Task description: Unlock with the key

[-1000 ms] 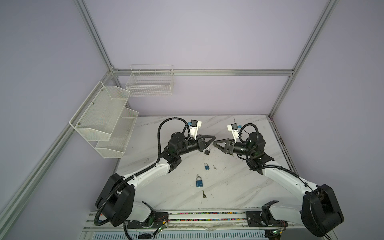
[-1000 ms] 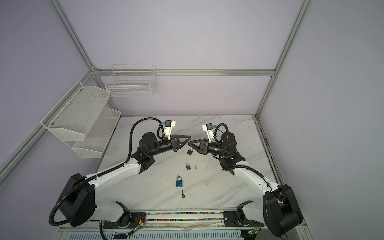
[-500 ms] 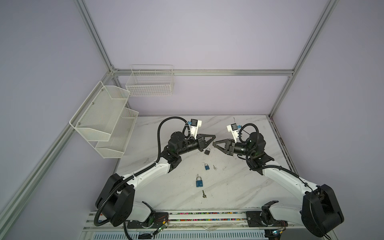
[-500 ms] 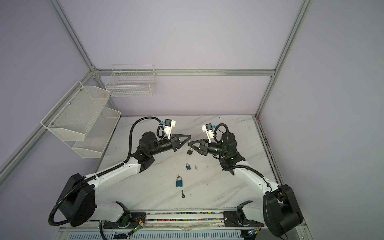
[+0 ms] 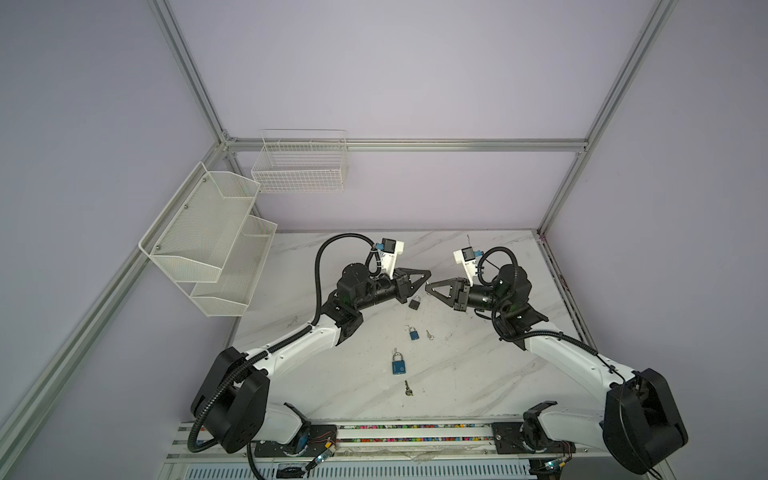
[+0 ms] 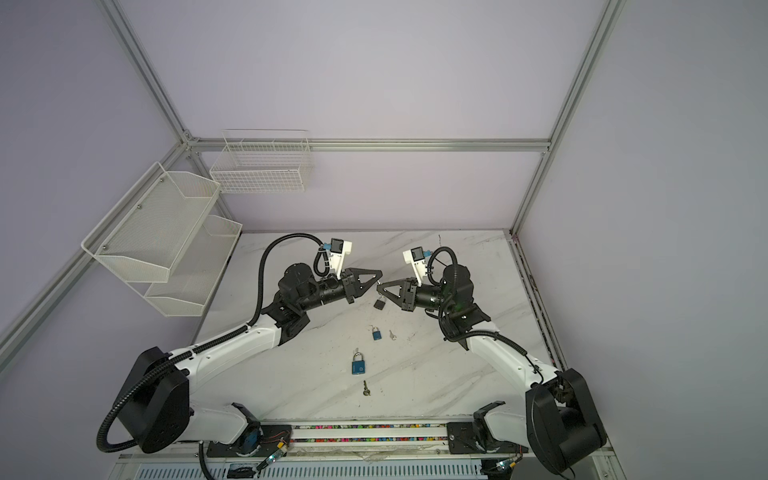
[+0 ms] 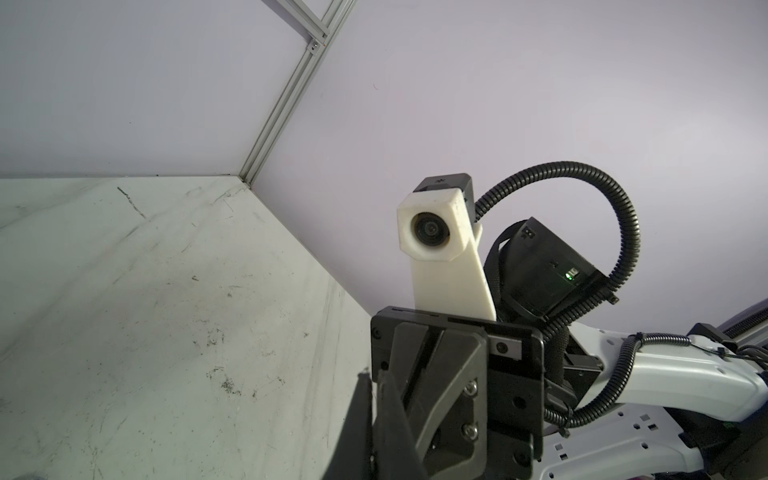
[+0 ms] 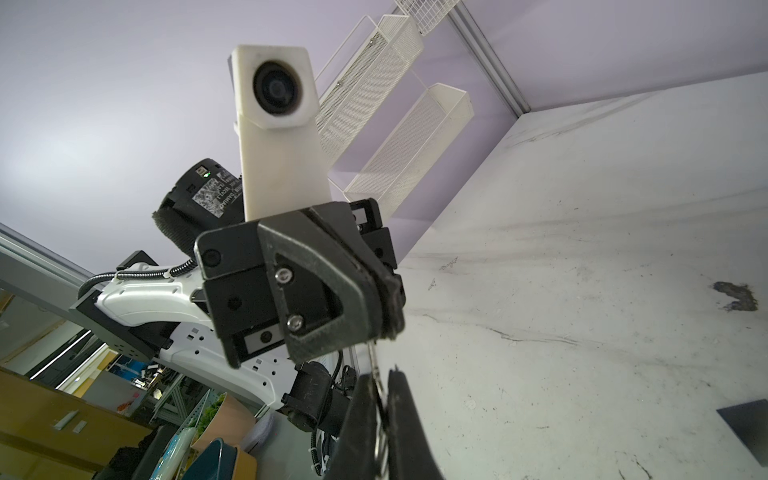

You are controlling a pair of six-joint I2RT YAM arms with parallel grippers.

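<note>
What we see changing over the last second is the right gripper: its fingers stood apart a moment ago and have now come together on the small metal key. The left gripper has not altered and stays pinched tight on the other end of that key. Both arms are raised above the table with their tips almost meeting, so the key is clamped from two sides in the air between them. We read this as a handover or a re-grip, now at the point where either arm alone could carry the key. The dark padlock lies on the table just below the meeting tips, untouched. Nearer the front lie a small blue padlock with a silver key beside it, and a large blue padlock with a dark key. Nothing is unlocked yet. We judge that one gripper must let go and a lock be steadied before the key can go in.
</note>
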